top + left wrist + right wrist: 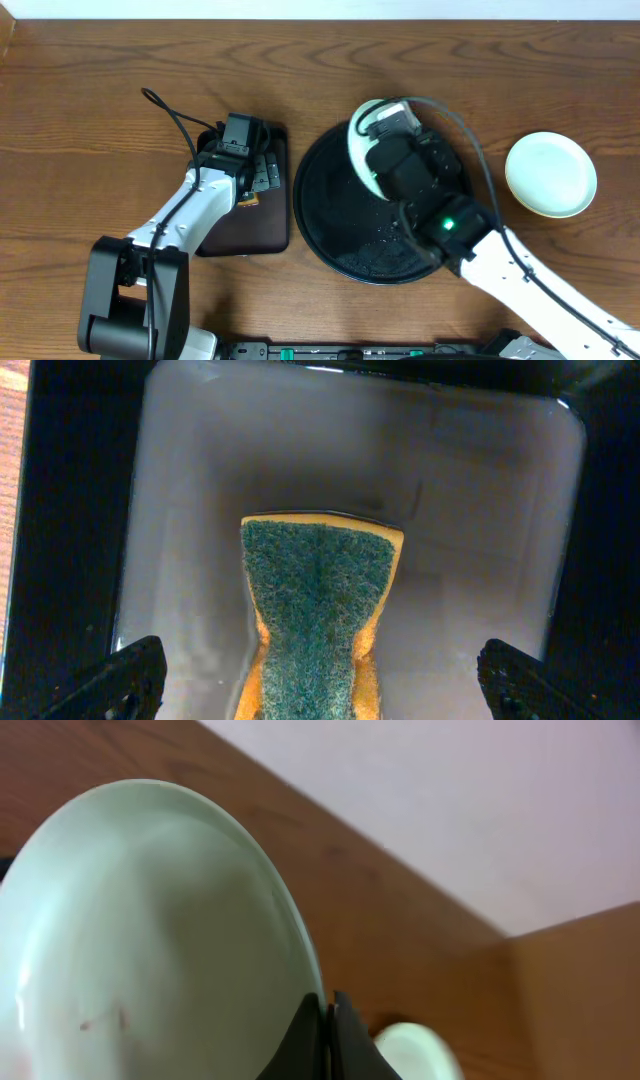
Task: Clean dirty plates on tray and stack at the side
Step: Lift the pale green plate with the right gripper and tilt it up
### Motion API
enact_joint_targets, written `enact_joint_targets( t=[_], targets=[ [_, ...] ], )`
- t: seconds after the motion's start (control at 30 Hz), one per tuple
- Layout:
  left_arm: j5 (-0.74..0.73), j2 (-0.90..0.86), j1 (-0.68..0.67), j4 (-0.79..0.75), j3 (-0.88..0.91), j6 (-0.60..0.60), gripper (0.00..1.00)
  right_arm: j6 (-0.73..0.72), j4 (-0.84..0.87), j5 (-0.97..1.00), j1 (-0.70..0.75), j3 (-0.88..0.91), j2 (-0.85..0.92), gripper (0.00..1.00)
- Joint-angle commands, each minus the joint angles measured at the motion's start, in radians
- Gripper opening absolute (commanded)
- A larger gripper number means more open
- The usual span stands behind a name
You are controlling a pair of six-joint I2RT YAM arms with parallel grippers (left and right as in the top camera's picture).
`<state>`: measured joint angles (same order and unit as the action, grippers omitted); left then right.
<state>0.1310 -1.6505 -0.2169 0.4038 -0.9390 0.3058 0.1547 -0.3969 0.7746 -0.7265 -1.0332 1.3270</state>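
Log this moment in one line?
left jaws: open above sponge in rectangular tray | right jaws: shut on mint plate over round tray | second plate: on table

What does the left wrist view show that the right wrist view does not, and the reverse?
Only the left wrist view: a green-and-yellow sponge lying in the rectangular black tray, between the wide-open fingers of the left pincer. Only the right wrist view: a pale mint plate gripped at its rim by the shut right pincer, a second plate farther back, and a pale wall. Both: the wooden table and each view's own pincer.
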Motion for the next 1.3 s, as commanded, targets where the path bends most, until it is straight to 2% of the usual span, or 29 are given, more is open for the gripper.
enact_joint_targets(
  t=[0.0,0.17,0.47,0.73,0.83,0.93,1.2,1.27],
  targets=[
    [0.012,-0.005,0.005,0.002,0.008,-0.009,1.0,-0.091,-0.002,-0.304,0.077,-0.018,0.004,0.01],
    [0.012,-0.005,0.005,0.002,0.008,-0.009,1.0,-0.091,-0.005,-0.468,0.166,-0.018,0.003,0.01],
    [0.012,-0.005,0.005,0.002,0.008,-0.009,1.0,-0.117,-0.037,-0.642,0.282,-0.018,0.003,0.01],
    [0.011,-0.005,0.004,0.006,0.008,-0.009,1.0,-0.117,-0.066,-0.652,0.298,-0.018,0.003,0.01],
    [0.011,-0.005,0.004,0.006,0.008,-0.008,0.93,-0.117,-0.089,-0.652,0.307,-0.018,0.003,0.01],
    [0.008,-0.005,0.004,0.005,0.026,0.036,0.91,-0.117,-0.12,-0.652,0.323,-0.018,0.004,0.01],
    [0.012,-0.005,0.004,-0.006,0.049,0.039,0.93,-0.136,-0.133,-0.653,0.343,-0.018,0.004,0.01],
    [0.012,-0.005,0.004,-0.006,0.049,0.039,1.0,-0.14,-0.134,-0.653,0.353,-0.018,0.004,0.01]
  ],
)
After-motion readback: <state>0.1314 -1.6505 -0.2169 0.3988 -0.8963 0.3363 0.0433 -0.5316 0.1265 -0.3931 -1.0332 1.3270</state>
